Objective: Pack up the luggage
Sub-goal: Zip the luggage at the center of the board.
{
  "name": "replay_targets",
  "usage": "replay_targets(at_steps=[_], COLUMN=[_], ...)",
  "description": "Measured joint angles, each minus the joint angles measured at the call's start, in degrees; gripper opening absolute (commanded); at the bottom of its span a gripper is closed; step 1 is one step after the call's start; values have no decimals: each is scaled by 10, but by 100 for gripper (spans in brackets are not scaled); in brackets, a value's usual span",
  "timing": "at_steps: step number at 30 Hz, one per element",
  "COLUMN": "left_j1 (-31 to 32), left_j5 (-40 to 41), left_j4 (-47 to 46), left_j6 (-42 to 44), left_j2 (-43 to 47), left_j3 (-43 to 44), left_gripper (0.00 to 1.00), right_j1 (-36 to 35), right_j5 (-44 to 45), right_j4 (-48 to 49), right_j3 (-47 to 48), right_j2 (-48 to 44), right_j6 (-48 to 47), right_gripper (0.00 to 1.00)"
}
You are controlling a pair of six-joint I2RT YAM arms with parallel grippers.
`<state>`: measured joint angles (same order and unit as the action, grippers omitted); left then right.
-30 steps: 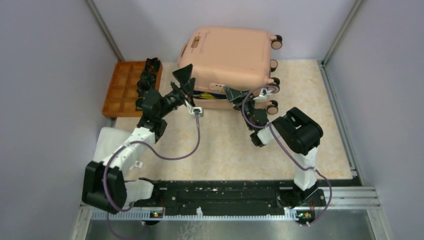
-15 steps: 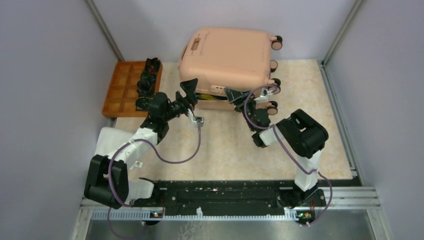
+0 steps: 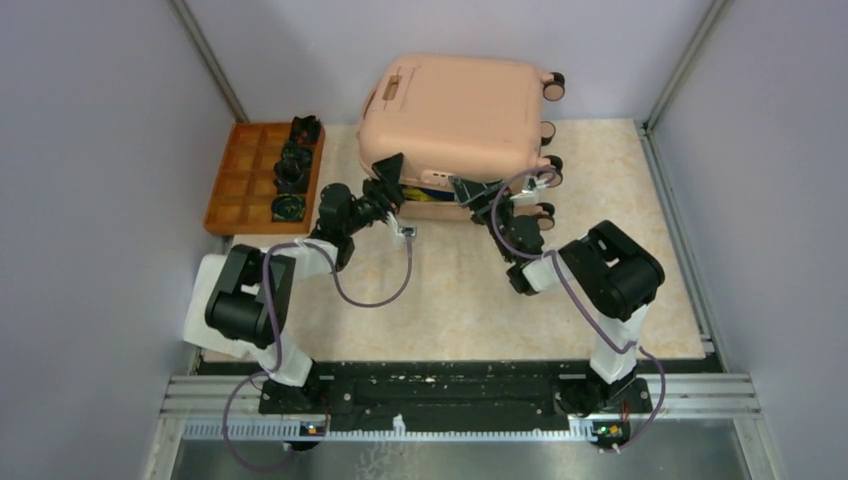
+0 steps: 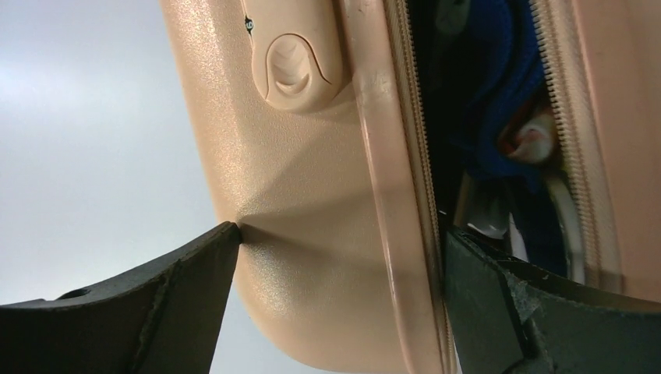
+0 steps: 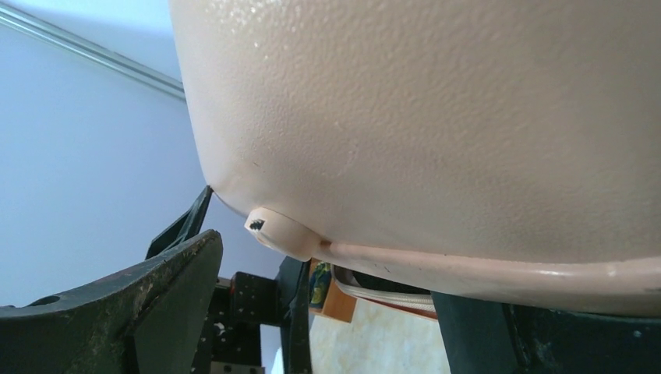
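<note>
— Where's the luggage (image 3: 455, 105) sitting?
— Far middle of the worktop (image 3: 450, 290), lid almost down. Blue stuff (image 4: 499, 86) shows through the gap, so it looks packed. I'd say shutting and zipping are what's left.
— And the claws?
— Left claw (image 3: 388, 182) is spread wide, straddling the lid's near-left corner. Right claw (image 3: 472, 193) is splayed too, at the near rim. Neither looks clamped.
— The room?
— Beige mottled worktop, orange tray (image 3: 240, 190) on the left holding dark bits (image 3: 292, 165), plain lilac-grey walls (image 3: 90, 150), metal posts (image 3: 205, 60).
</note>
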<state>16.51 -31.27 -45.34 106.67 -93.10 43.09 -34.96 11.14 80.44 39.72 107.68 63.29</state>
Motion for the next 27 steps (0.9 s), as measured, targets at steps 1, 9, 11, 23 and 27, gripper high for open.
replay_targets(at_steps=[1,9,11,23,27], left_j1=[0,4,7,10,11], left_j5=[0,-3,-4,-3,2], left_j4=[-23,-117,-116,-20,-18], left_j6=[0,-30,-43,-69,-69], left_j2=[-12,-54,-53,1,1], left_j3=[0,25,27,27,27], left_gripper=[98,100,95,87,87], right_j1=[1,11,15,116,210], right_j5=[-2,-47,-80,-19,58], right_j4=[0,2,9,-483,-641], right_j3=[0,-13,-56,-233,-219], right_j2=[0,-22,-68,-737,-844], right_j6=[0,-5,-24,-230,-184], right_gripper=[99,99,99,99,99])
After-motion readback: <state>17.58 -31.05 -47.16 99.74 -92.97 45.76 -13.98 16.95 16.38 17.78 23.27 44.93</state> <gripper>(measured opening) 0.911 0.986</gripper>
